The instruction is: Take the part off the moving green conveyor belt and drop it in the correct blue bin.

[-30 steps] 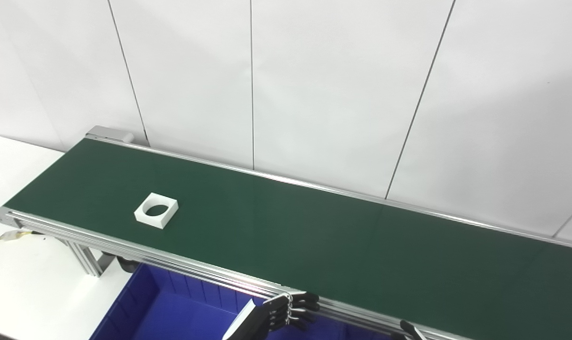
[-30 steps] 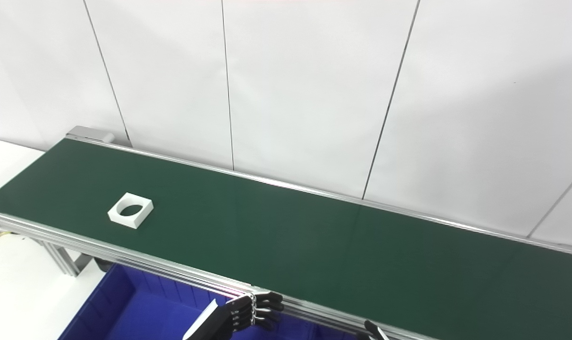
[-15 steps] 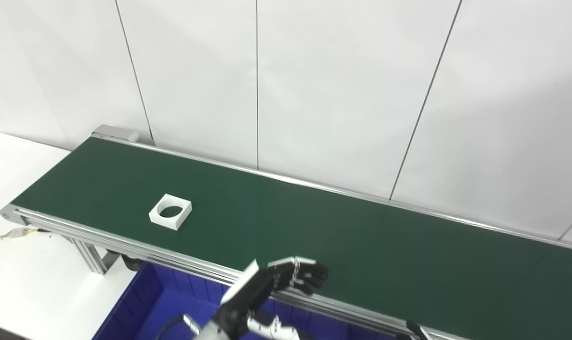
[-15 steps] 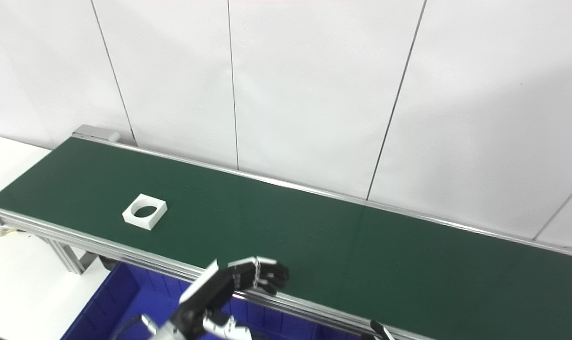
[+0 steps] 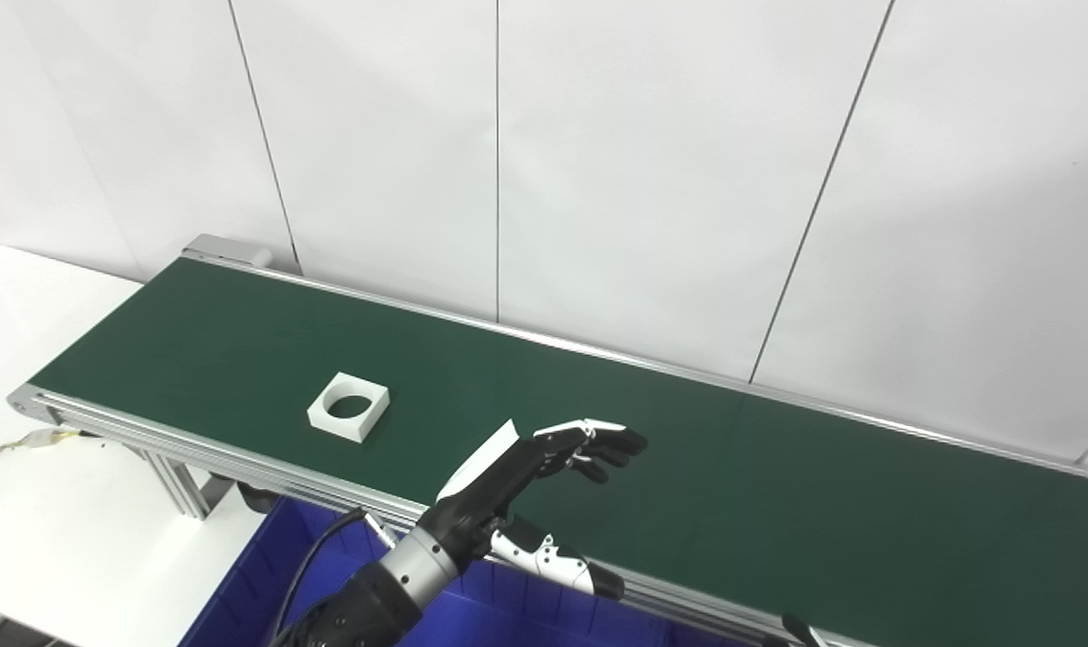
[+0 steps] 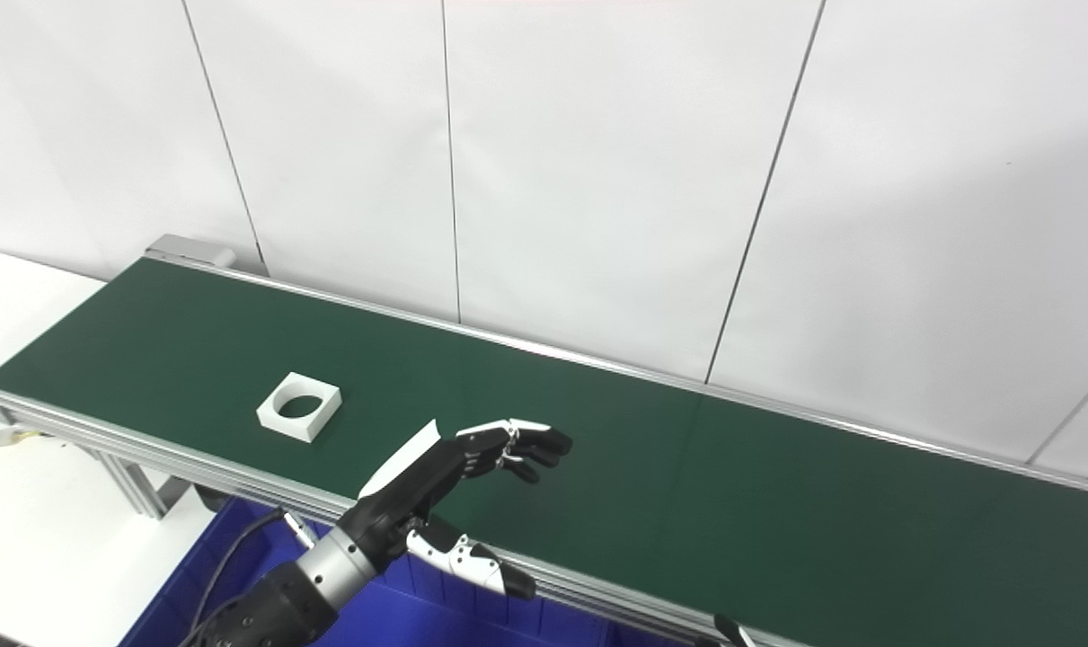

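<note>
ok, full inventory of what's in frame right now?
conveyor belt: one, green with silver rails, running from left to right across the view.
part: one, white square block with a round hole, flat on the belt's left portion.
bin: one, blue, below the belt's near rail, partly hidden.
table: one, white, at left.
wall panels: white, behind the belt.
left hand: open, fingers spread above the belt, right of the part, apart from it.
right hand: only a tip shows at the bottom edge.

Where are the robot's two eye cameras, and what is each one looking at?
Left eye view: on the robot's head, looking down at the green conveyor belt; its left hand shows.
Right eye view: beside it on the head, facing the same way; the left hand shows here too.
Both share the belt, the white part and the blue bin.
</note>
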Robot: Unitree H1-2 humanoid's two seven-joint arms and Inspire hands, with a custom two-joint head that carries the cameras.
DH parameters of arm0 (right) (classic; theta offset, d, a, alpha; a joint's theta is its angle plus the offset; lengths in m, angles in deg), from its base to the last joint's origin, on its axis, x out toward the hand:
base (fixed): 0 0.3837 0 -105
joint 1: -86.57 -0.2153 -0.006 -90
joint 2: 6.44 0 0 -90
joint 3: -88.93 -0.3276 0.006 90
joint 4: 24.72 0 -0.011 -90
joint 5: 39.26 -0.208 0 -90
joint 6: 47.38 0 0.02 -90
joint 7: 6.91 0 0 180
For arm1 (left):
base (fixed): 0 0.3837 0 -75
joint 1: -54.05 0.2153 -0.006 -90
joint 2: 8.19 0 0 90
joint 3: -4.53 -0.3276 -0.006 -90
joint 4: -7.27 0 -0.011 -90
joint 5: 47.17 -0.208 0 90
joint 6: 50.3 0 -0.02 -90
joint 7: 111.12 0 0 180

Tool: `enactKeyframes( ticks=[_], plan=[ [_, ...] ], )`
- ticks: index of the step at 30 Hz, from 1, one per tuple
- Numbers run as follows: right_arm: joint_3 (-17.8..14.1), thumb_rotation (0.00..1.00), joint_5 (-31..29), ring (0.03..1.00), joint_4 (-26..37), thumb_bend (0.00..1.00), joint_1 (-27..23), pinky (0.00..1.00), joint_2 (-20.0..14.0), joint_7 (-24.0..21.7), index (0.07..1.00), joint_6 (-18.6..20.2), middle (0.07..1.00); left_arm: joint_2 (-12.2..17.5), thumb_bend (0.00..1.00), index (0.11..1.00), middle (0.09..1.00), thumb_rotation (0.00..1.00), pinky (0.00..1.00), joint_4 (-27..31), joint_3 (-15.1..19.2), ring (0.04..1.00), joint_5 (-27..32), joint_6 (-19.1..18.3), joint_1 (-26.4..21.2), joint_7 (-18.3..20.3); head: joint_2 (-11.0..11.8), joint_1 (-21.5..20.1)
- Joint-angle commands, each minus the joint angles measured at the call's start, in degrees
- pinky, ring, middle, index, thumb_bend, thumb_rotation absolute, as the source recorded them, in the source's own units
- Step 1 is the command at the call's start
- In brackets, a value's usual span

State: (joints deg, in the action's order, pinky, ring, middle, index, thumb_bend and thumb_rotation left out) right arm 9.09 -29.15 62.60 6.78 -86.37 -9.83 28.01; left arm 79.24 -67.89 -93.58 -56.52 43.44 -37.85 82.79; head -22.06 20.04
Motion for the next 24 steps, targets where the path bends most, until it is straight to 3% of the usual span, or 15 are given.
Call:
enactKeyframes(
  ticks=[1, 13, 24],
  plan=[
    [-0.14, 0.51, -0.44, 0.766, 0.99, 0.31, -0.84, 0.70, 0.14, 0.14, 0.900, -3.39, 0.815, 1.38, 0.88, 0.781, 0.792, 0.30, 0.69, 0.68, 0.92, 0.766, -1.54, -0.18, -2.72, -0.50, -0.03, 0.08],
    [-0.17, 0.48, -0.81, 0.768, -0.48, 0.28, -1.45, 0.70, 0.30, 0.20, 0.898, -4.75, 0.817, 5.21, 0.88, 0.782, 0.788, 0.27, 0.66, -2.62, 2.10, 0.751, -5.88, -3.62, -7.87, 0.22, 0.03, 0.34],
    [-0.14, 0.50, -0.74, 0.765, -0.22, 0.28, -1.42, 0.70, 0.59, 0.26, 0.898, -4.26, 0.818, 10.92, 0.89, 0.794, 0.848, 0.21, 0.77, -3.71, -0.94, 0.846, -14.04, -8.45, -12.73, 4.83, 0.11, 0.17]
  ],
)
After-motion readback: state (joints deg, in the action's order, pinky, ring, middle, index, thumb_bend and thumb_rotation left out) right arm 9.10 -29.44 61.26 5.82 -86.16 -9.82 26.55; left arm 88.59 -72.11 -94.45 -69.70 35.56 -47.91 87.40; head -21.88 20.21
